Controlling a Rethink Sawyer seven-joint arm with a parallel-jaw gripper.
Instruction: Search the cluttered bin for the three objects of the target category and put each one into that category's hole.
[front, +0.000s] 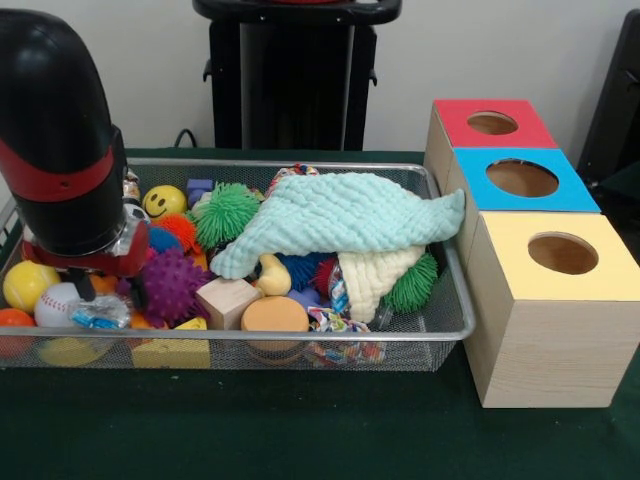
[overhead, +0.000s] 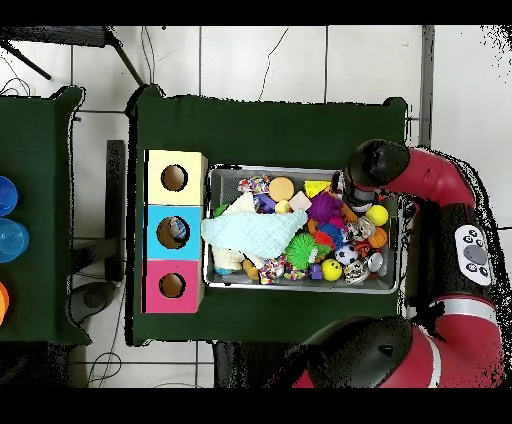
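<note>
A wire mesh bin is packed with toys. My gripper reaches down into its left end, just above a white baseball and a crinkly clear wrapper; the thick black wrist hides how it stands. A purple spiky ball sits right beside it and a yellow ball lies to its left. Three wooden boxes with round holes stand to the right of the bin: red, blue and yellow. From overhead, the arm covers the bin's corner.
A mint cloth drapes over the bin's middle, hiding toys beneath. Around it lie a green spiky ball, a smiley ball, a wooden cube, an orange disc and a yellow block. Something lies inside the blue box's hole.
</note>
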